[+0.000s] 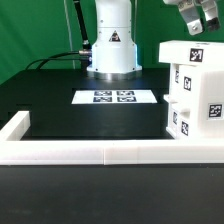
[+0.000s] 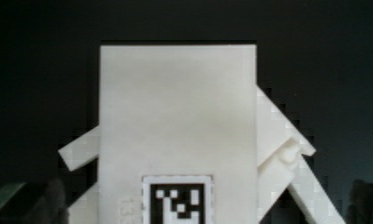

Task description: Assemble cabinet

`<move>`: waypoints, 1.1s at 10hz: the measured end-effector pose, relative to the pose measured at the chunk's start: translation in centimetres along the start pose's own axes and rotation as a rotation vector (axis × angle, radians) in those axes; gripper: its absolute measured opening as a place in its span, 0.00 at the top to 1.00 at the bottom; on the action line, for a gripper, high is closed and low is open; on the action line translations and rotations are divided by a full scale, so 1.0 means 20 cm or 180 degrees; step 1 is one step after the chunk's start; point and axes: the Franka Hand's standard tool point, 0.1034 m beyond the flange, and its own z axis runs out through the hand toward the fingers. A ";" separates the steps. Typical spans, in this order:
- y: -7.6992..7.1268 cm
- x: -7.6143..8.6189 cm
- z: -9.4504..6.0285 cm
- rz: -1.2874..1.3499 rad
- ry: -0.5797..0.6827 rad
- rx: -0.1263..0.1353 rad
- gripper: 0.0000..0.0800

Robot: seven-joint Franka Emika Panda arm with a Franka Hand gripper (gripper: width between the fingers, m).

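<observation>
The cabinet (image 1: 193, 90) is a white box of joined parts with black-and-white square tags, standing upright at the exterior view's right, against the low white rail. My gripper (image 1: 196, 22) hangs just above its top and touches nothing. The wrist view looks straight down on the cabinet (image 2: 179, 110), with one tag (image 2: 179, 198) on its upper face. My gripper (image 2: 186, 208) is open, and its blurred fingers (image 2: 26, 203) stand wide on either side of the box with nothing held.
A low white rail (image 1: 100, 151) borders the black table along the front and the exterior view's left. The marker board (image 1: 117, 97) lies flat mid-table. The arm's white base (image 1: 112, 45) stands behind it, with cables to its left.
</observation>
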 end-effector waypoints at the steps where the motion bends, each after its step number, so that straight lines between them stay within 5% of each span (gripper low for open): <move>1: 0.00 0.00 0.00 -0.0081 0.0004 -0.0005 0.00; 3: 0.01 0.00 0.01 -0.0377 0.0026 -0.0014 0.00; 9: 0.01 -0.09 0.03 -0.3402 0.0104 -0.0398 0.00; 11: 0.01 -0.09 0.04 -0.3934 0.0092 -0.0425 0.00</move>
